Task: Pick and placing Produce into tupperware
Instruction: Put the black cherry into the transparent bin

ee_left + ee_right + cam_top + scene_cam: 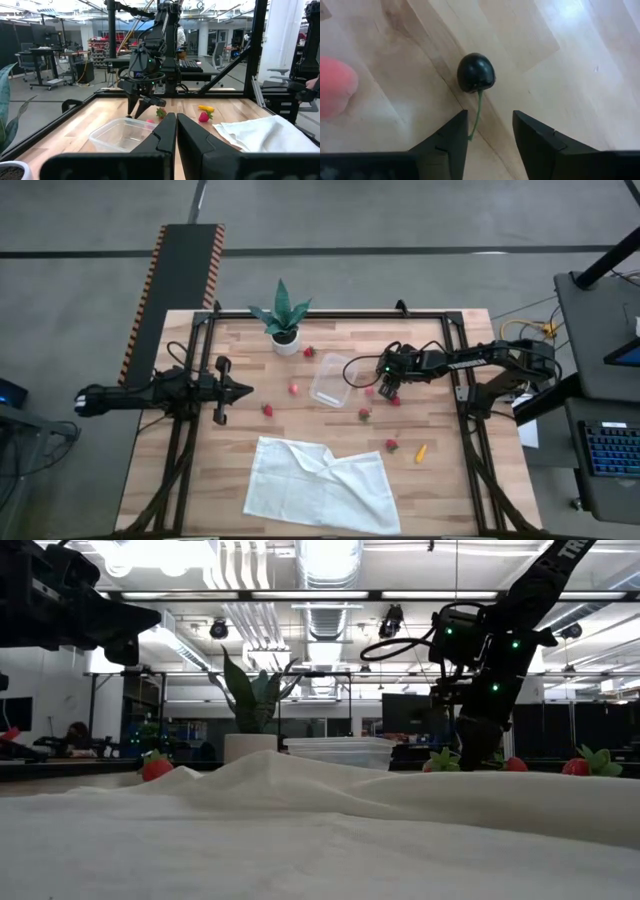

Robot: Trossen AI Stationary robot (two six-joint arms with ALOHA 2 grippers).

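While the right gripper hovers low, these are the points that matter:

Right gripper (490, 131): fingers spread, holding nothing, poised over the dark berry (476, 72) right of centre in the high view.

Left gripper (176, 131): fingers pressed together, empty, waiting at the left of the tabletop (230, 442).

Dark berry: glossy, round, near black, with a thin green stem lying between the spread fingers; it rests on the wood just right of the tupperware (331, 379).

Tupperware: clear thin plastic, rectangular with rounded corners, apparently empty, centre of the high view.

Other produce: red strawberry-like pieces scattered around the container, one (391, 444) lower right beside an orange-yellow piece (421, 452).

Risk, slipping: a smooth ball could squirt out or roll away if the fingers close off-centre.

Risk, stem: closing on the stem alone would likely give a weak hold.

Risk, neighbour: a blurred pink-red piece (336, 93) lies close and could be nudged.

Tabletop: pale planked wood, slightly shiny.
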